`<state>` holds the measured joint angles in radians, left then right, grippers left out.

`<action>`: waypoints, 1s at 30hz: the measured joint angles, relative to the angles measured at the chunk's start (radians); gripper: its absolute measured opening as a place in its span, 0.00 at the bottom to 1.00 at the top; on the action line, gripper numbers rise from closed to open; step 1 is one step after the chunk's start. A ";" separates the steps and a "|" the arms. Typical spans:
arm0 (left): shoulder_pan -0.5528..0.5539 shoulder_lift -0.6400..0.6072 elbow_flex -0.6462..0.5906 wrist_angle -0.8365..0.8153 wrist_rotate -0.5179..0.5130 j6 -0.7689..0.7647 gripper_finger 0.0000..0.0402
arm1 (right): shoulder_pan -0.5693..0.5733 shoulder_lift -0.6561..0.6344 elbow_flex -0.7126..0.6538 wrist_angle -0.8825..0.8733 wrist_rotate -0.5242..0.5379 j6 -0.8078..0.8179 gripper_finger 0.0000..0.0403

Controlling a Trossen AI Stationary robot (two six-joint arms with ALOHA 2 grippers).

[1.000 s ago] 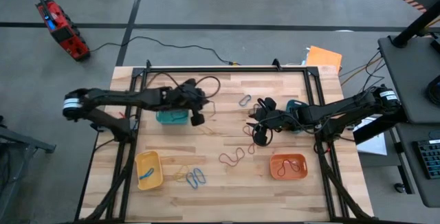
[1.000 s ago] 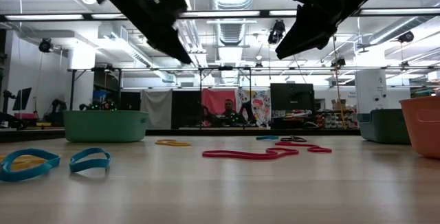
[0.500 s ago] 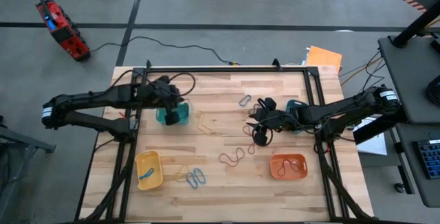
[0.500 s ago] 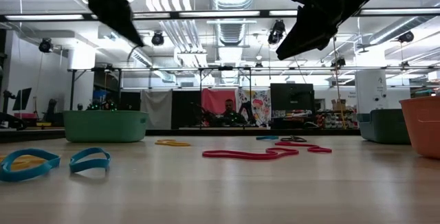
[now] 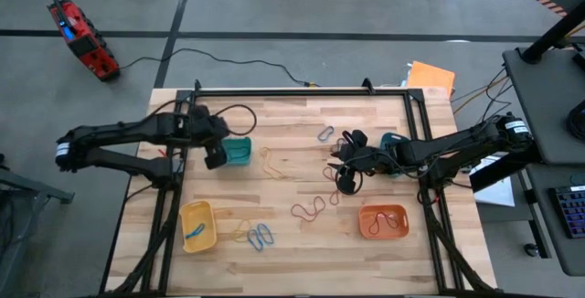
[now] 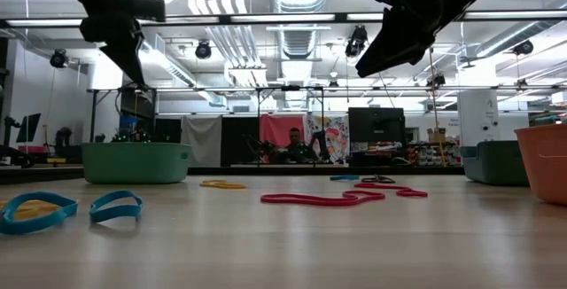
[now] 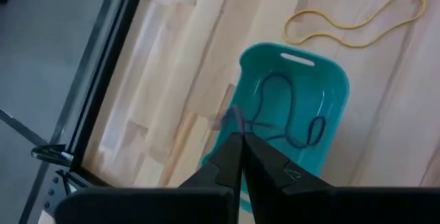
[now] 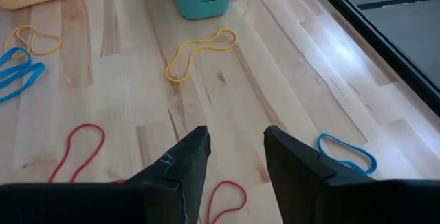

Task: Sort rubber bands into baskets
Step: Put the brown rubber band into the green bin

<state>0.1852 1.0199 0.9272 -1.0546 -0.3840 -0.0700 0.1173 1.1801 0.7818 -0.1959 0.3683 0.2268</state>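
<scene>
Four baskets are set on the wooden table (image 5: 292, 243). At the near left, the yellow basket (image 5: 197, 226) is seen with a blue band inside, and a pair of blue rubber bands (image 5: 261, 236) lies just to its right beside a thin yellow one. Farther back, the teal-green basket (image 5: 238, 150) holds a dark grey band (image 7: 289, 114); the left gripper (image 5: 215, 156) is held over that basket's left end, its fingers pressed fully together with a thin dark purple band caught between them. A yellow rubber band (image 5: 271, 163) lies just right of this basket. In the middle, a red rubber band (image 5: 309, 208) is spread on the boards, with a small blue-grey band (image 5: 325, 133) toward the far edge. The right gripper (image 5: 345, 179) hangs above the table right of centre, its fingers parted and empty, well clear of the bands below. Behind its arm, the blue basket (image 5: 395, 142) is mostly hidden. At the near right, the orange basket (image 5: 383, 222) contains a red-brown band. A flat orange sheet (image 5: 430, 76) rests at the far right corner.
</scene>
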 joint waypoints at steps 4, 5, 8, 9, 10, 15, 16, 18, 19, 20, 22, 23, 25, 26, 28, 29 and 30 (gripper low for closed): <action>0.000 0.026 0.000 0.017 0.043 0.002 0.00 | 0.000 0.000 0.000 0.000 0.000 0.001 0.35; 0.000 0.030 0.000 0.023 0.069 0.010 0.00 | 0.000 0.000 0.000 0.000 0.000 0.001 0.34; -0.001 0.042 0.000 0.033 0.083 0.021 0.00 | 0.000 0.000 0.000 0.000 0.000 0.000 0.33; -0.001 0.047 -0.001 0.030 0.064 0.021 0.00 | 0.000 0.000 0.000 0.000 0.000 0.000 0.33; 0.000 0.053 -0.002 0.023 0.041 0.022 0.00 | 0.000 0.000 0.000 0.000 0.000 0.000 0.33; 0.002 0.091 -0.007 0.003 0.008 0.023 0.00 | 0.000 0.000 -0.002 0.000 0.000 0.000 0.32; 0.003 0.102 -0.007 0.000 0.009 0.024 0.00 | 0.000 0.000 -0.002 0.000 0.000 0.000 0.33; 0.003 0.125 -0.007 0.000 0.009 0.034 0.00 | 0.000 0.000 -0.004 0.000 0.000 0.000 0.34; 0.003 0.137 -0.007 0.000 0.011 0.043 0.00 | 0.000 0.000 -0.005 0.000 0.000 0.001 0.34; 0.003 0.150 -0.007 0.001 0.019 0.050 0.00 | 0.000 0.000 -0.007 0.000 0.000 0.001 0.34; 0.004 0.174 -0.007 0.006 0.053 0.069 0.00 | 0.000 0.000 -0.010 0.000 0.000 0.002 0.35; 0.006 0.186 -0.007 0.011 0.071 0.077 0.00 | 0.000 0.000 -0.012 0.000 0.000 0.002 0.35; 0.008 0.204 -0.007 0.032 0.101 0.095 0.00 | 0.000 0.000 -0.017 0.001 0.000 0.010 0.34; 0.009 0.212 -0.007 0.044 0.117 0.106 0.00 | 0.000 0.000 -0.018 0.001 0.000 0.011 0.34; 0.011 0.226 -0.007 0.076 0.147 0.133 0.00 | 0.000 0.000 -0.023 0.005 0.000 0.012 0.33; 0.014 0.231 -0.008 0.098 0.164 0.149 0.00 | 0.000 0.000 -0.027 0.008 0.000 0.012 0.33; 0.016 0.235 -0.008 0.121 0.179 0.162 0.00 | 0.000 0.000 -0.032 0.015 0.000 0.012 0.33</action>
<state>0.2009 1.2544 0.9195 -0.9335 -0.2046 0.0918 0.1173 1.1801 0.7502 -0.1811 0.3683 0.2390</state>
